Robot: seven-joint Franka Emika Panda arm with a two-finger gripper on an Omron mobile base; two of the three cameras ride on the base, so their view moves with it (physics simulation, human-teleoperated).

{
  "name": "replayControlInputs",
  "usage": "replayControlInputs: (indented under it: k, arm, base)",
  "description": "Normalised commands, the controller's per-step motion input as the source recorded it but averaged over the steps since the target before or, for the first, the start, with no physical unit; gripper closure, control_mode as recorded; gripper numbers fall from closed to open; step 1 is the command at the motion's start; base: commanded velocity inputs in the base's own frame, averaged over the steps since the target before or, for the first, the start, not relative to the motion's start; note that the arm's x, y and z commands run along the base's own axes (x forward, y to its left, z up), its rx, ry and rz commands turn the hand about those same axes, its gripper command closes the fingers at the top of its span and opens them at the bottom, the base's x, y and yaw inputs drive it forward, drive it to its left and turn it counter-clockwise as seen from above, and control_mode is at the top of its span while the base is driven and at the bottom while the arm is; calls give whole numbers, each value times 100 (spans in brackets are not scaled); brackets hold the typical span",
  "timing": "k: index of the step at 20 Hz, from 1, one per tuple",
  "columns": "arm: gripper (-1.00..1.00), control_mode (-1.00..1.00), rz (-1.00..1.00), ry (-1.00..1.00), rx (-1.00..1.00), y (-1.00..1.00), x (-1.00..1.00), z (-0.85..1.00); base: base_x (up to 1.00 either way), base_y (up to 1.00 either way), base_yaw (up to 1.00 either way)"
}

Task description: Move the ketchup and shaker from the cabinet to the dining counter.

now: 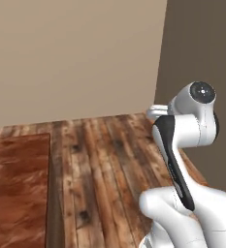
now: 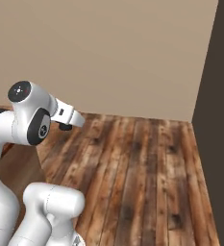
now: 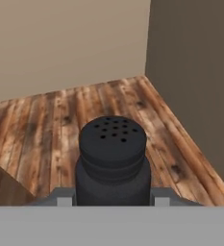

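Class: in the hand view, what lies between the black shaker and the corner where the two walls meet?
Nothing: bare plank floor runs from the shaker to the corner, in the hand view.

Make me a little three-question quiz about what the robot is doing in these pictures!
1. True or false: the gripper is shut on the shaker.
2. What colour is the shaker? A) red B) black C) white
3. Fill in: in the left base view, the reddish-brown dining counter sits at the lower ____ of the picture.

Key: 1 true. 2 B. 3 left.
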Motion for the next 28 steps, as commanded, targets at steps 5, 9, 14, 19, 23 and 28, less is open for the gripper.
replayControlInputs:
  k: [5, 9, 14, 19, 23, 28]
  arm:
    - [100, 100, 0, 0, 0, 0, 0, 0]
    - [100, 100, 0, 0, 0, 0, 0, 0]
    - [100, 100, 0, 0, 0, 0, 0, 0]
    - [100, 100, 0, 0, 0, 0, 0, 0]
    - [100, 100, 0, 0, 0, 0, 0, 0]
    - [100, 100, 0, 0, 0, 0, 0, 0]
  base:
    - [85, -20, 19]
    - [85, -21, 19]
    - [84, -20, 21]
    - [82, -17, 26]
    - [80, -12, 34]
    - [80, -11, 35]
